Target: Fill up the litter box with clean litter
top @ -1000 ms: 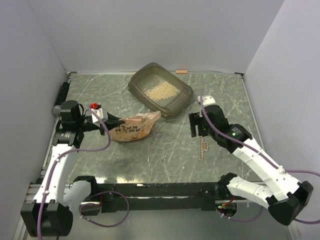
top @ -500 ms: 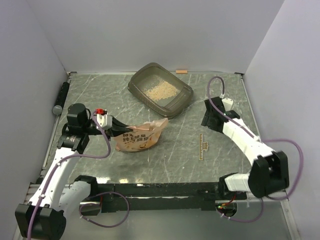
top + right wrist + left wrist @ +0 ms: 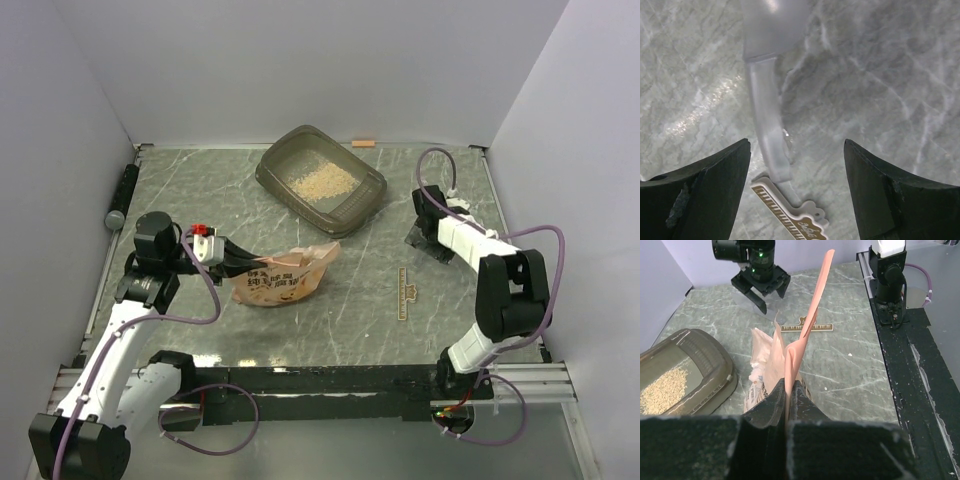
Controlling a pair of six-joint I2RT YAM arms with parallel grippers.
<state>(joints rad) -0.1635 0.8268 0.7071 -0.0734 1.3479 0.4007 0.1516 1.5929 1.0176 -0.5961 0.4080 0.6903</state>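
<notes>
The grey-brown litter box (image 3: 350, 205) stands at the back centre with a small patch of tan litter (image 3: 322, 182) inside; it also shows in the left wrist view (image 3: 707, 365), with the litter (image 3: 662, 390). The pink litter bag (image 3: 285, 278) sits on the table in front of it. My left gripper (image 3: 237, 263) is shut on the bag's thin upright flap (image 3: 812, 305), jaws pinched together (image 3: 789, 385). My right gripper (image 3: 424, 238) is open and empty, pointing down at the table (image 3: 796, 145), well to the right of the bag.
A translucent plastic scoop handle (image 3: 767, 125) lies under the right gripper. A tan comb-shaped clip (image 3: 404, 295) lies near it on the table (image 3: 790, 217). A black cylinder (image 3: 122, 190) lies by the left wall. A small orange piece (image 3: 362, 143) sits at the back wall.
My left gripper has carried the bag a little right and toward the near edge. My right arm has brought its gripper down close to the table, shifting it slightly right.
</notes>
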